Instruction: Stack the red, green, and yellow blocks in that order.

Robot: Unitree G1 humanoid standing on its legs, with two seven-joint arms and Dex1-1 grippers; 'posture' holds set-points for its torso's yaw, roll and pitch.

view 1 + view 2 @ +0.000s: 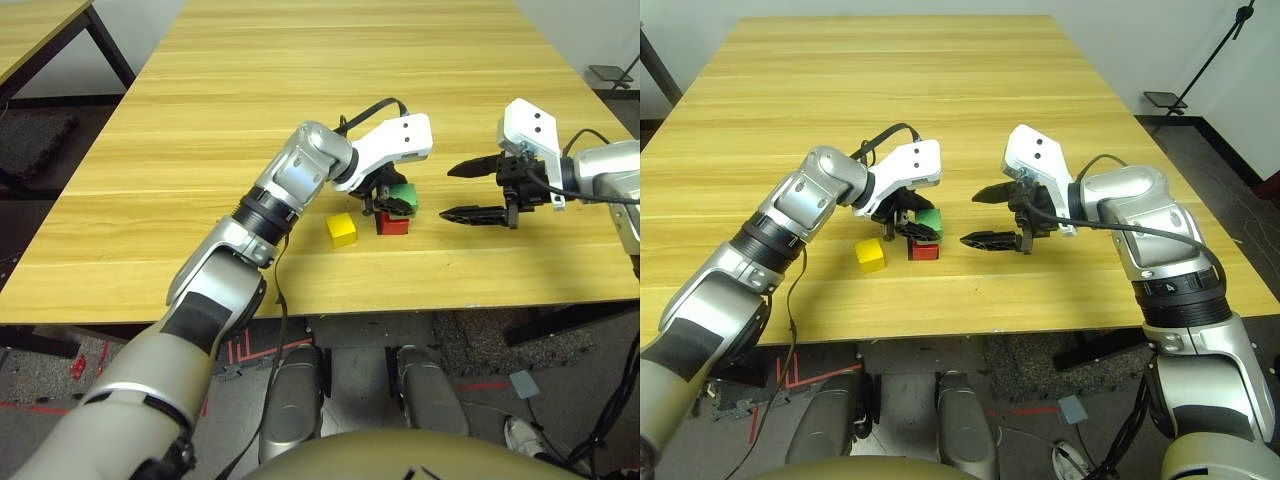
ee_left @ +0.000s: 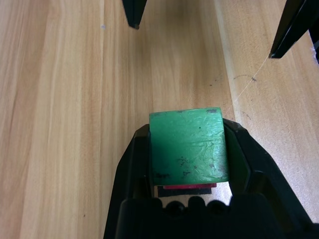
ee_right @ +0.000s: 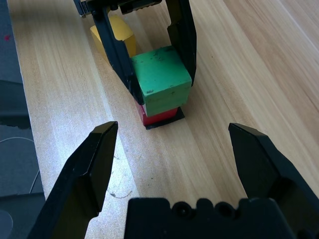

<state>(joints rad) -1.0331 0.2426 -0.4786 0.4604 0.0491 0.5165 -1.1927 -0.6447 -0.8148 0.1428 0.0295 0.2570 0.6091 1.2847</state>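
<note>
Green block [image 3: 162,79] sits clamped between the two black fingers of the left gripper [image 1: 392,205], resting on or just above the red block [image 3: 158,115], which stands on a flat black square patch [image 3: 165,121] on the wooden table [image 1: 300,90]. From the right wrist view the green cube overhangs the red one toward the camera and looks slightly twisted against it; whether the two faces are fully in contact cannot be told.

Yellow block [image 1: 342,230] lies on the table just beside the left gripper, on the side away from the right arm, untouched. Right gripper [image 1: 995,216] hovers near the pair, on the far side of the left gripper from the yellow cube, its fingers spread wide and holding nothing.

Judged from here, the second tier is being placed and the yellow cube has yet to go on. The main risk is release: if the left fingers part while the green cube is offset or tilted, it could slide off the red one, or drag it off the patch. A finger brushing the cube on withdrawal would do the same. An uneven green tier would also leave poor footing for the yellow block, and the nearby right gripper could nudge the stack if it closes in.
</note>
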